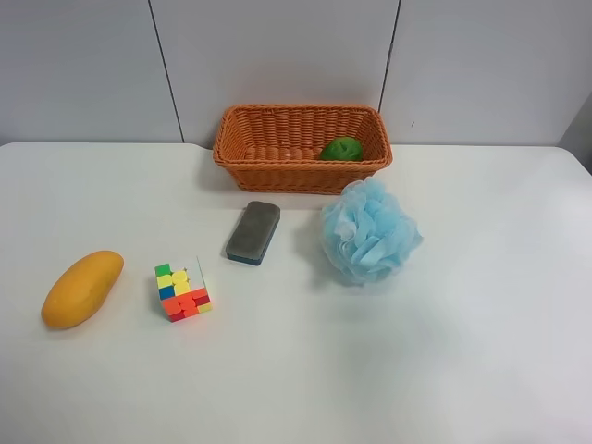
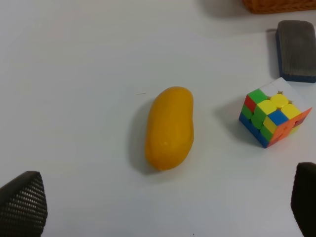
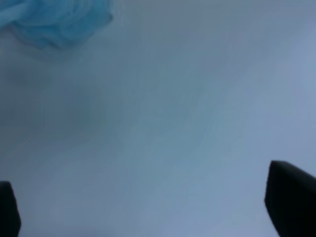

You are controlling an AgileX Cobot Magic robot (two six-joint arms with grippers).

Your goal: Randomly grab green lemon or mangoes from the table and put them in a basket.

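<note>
Left wrist view shows your left claw (image 2: pixel 163 207) wide open, empty, higher than the mango (image 2: pixel 169 127) and back from it — bring it forward and down across the narrow middle, clear of the cube (image 2: pixel 273 117); lime (image 1: pixel 341 149) sits in the basket (image 1: pixel 242 159).

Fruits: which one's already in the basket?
The green lemon, lying inside the basket. The mango lies out on the table.

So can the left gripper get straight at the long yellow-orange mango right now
Probably yes. The left gripper is open with the long yellow-orange mango lying between its fingertips' line of view, alone on the white table; the colourful cube sits apart from it.
</note>
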